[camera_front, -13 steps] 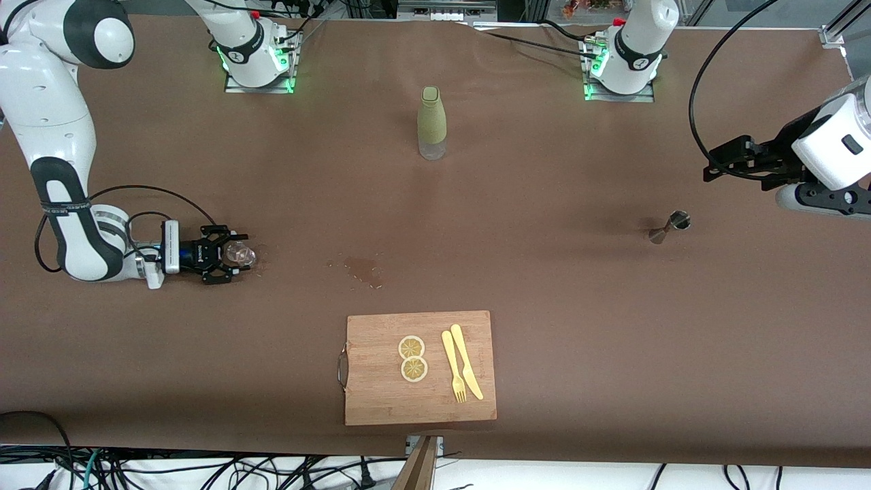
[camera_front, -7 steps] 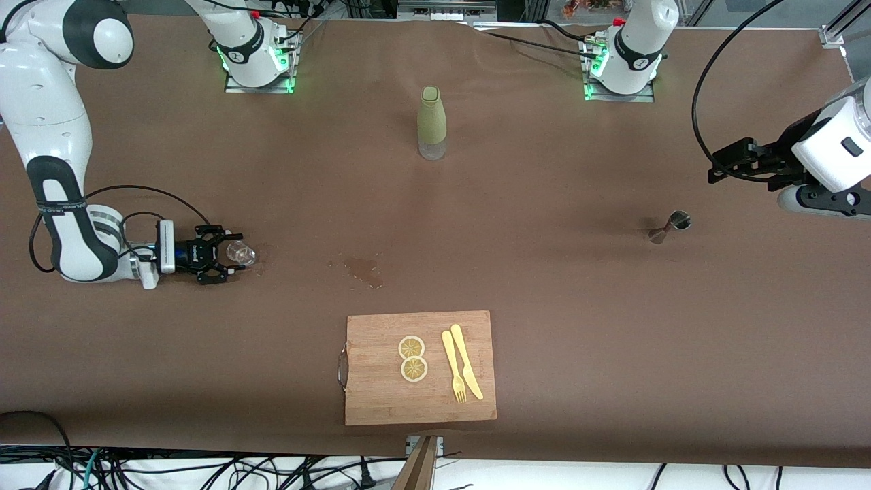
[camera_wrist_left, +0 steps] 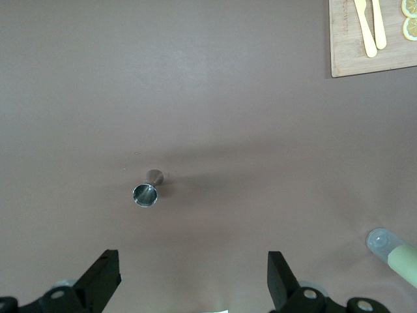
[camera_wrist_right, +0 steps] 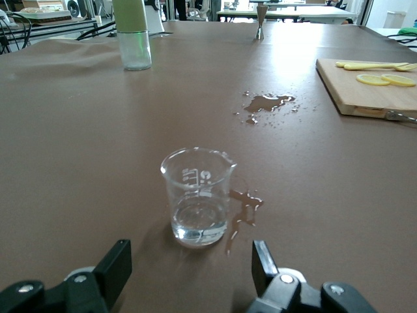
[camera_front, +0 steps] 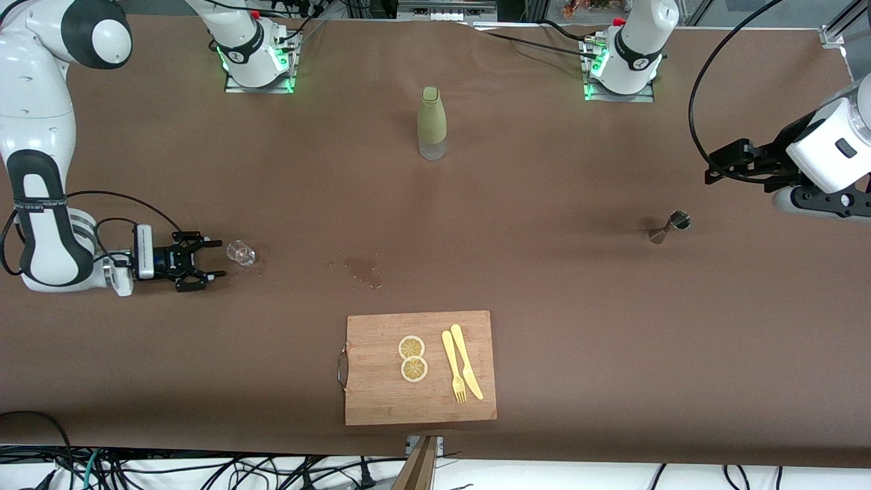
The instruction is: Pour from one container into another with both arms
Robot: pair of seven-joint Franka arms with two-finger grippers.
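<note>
Right gripper [camera_front: 216, 259] low at right arm's end, jaws wide, empty, just beside upright beaker [camera_front: 241, 253]. Left gripper [camera_wrist_left: 189, 280] wide, empty, above jigger [camera_front: 669, 226]. Advise retreating level, w/o clipping beaker; spill [camera_wrist_right: 244, 208] alongside.

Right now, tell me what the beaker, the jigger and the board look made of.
Beaker: clear glass or plastic, see-through with printed marks. Jigger: shiny metal, likely steel, mirror-like rim. Board: pale wood, maybe bamboo, visible grain, matte.

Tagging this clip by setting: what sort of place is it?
Likely a robotics lab: two bolted-down arms at a cloth-covered table, loose cables along its edge, more workbenches nearby.
</note>
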